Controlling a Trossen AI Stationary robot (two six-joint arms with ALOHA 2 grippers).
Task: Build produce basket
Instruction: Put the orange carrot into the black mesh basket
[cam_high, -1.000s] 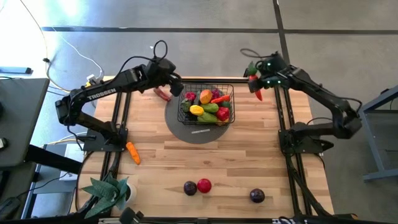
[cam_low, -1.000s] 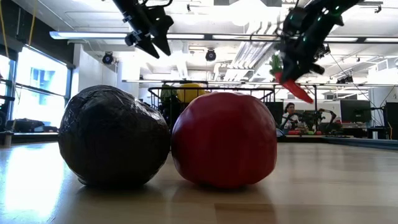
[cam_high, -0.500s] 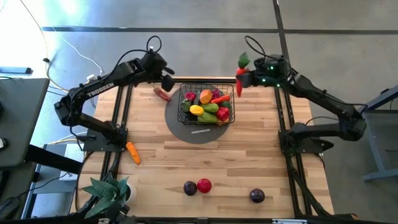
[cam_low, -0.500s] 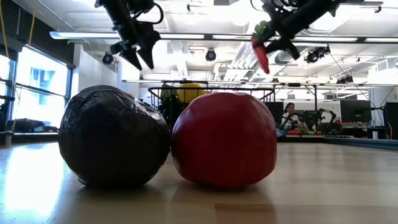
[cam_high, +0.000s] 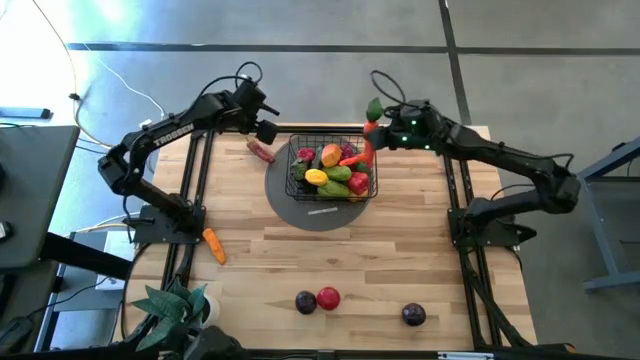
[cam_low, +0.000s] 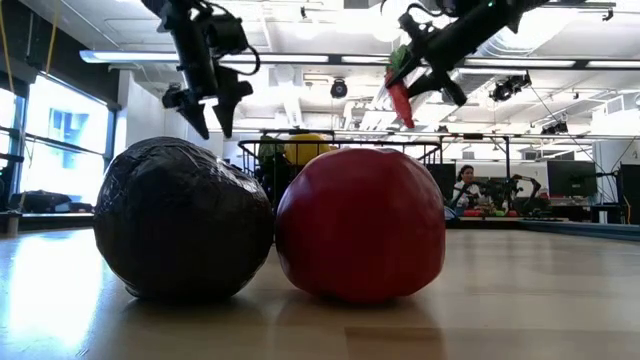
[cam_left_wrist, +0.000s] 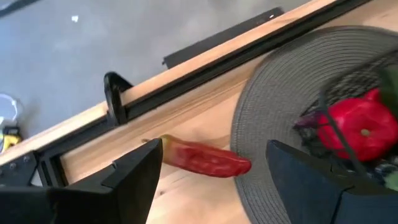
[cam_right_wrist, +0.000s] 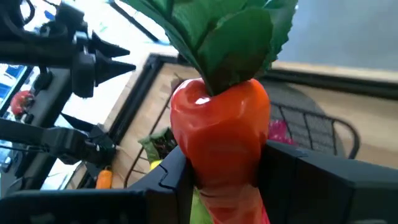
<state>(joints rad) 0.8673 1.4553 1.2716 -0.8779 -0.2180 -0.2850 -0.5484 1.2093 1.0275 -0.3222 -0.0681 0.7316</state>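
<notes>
The black wire basket (cam_high: 333, 168) stands on a round grey mat (cam_high: 318, 208) and holds several pieces of produce. My right gripper (cam_high: 380, 134) hangs over the basket's far right corner, shut on a red pointed vegetable (cam_right_wrist: 219, 134) with green leaves (cam_right_wrist: 231, 34). My left gripper (cam_left_wrist: 208, 177) is open above a red pepper (cam_left_wrist: 204, 158), which lies flat on the wood beside the mat's far left edge (cam_left_wrist: 261, 134). In the low view my left gripper (cam_low: 207, 115) points down and the red vegetable (cam_low: 401, 96) hangs high. My right gripper pinches the red vegetable's body (cam_right_wrist: 214, 168) just below its leafy top, between its two fingers (cam_right_wrist: 166, 183). The fingers come from the table's right, slanting down. The vegetable is lifted clear, tilted, leaves up and pointed end (cam_low: 405, 112) down.
An orange carrot (cam_high: 212, 245) lies by the left rail. Near the front edge sit a dark plum (cam_high: 306, 302), a red apple (cam_high: 328, 298) and another dark plum (cam_high: 413, 315). A leafy potted plant (cam_high: 172, 305) stands at the near left corner.
My right gripper has carried the red vegetable toward the table's left, up to the basket's far right corner, rising and turning as it went. My left gripper has swung left away from the basket and come down toward the red pepper, staying open.
</notes>
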